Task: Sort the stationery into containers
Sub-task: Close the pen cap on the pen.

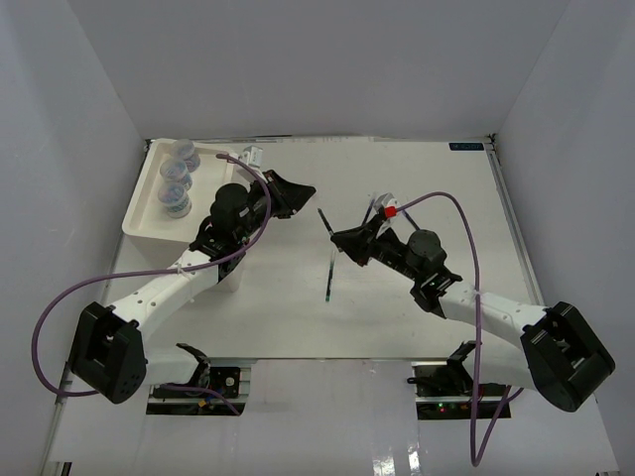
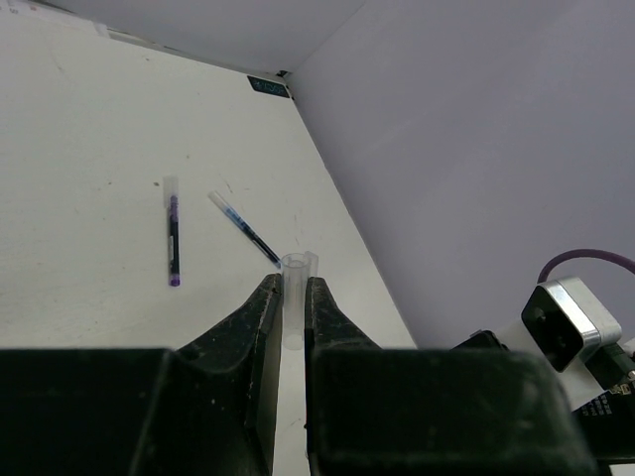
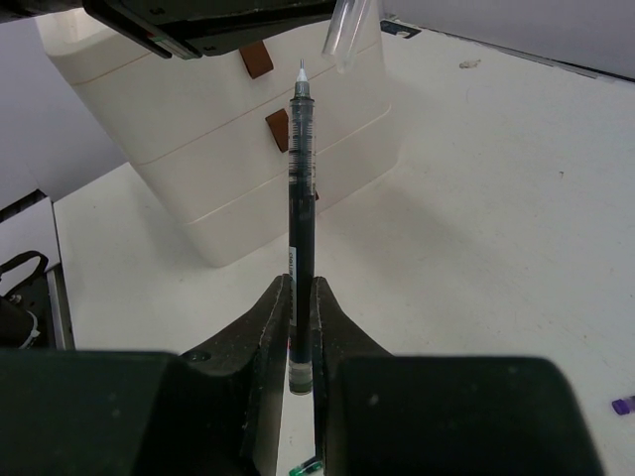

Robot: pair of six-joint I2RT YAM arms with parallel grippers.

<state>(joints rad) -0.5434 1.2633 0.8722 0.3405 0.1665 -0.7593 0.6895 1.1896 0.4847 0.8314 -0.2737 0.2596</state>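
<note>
My left gripper (image 2: 291, 285) is shut on a short clear pen cap (image 2: 294, 297), held above the table. My right gripper (image 3: 302, 285) is shut on a dark uncapped pen (image 3: 301, 188). Its fine tip points up at the clear cap (image 3: 344, 30), just short of it. From above, the left gripper (image 1: 306, 188) and the right gripper (image 1: 335, 238) face each other over the table's middle. The white drawer unit (image 1: 144, 226) stands at the left, three clear jars (image 1: 176, 175) in its top tray. Three more pens (image 2: 173, 238) (image 2: 243, 226) lie on the table.
A thin pen (image 1: 328, 273) lies on the table just in front of the right gripper. The drawer unit's front shows brown knobs (image 3: 277, 129) on shut drawers. White walls enclose the table on three sides. Purple cables trail from both arms.
</note>
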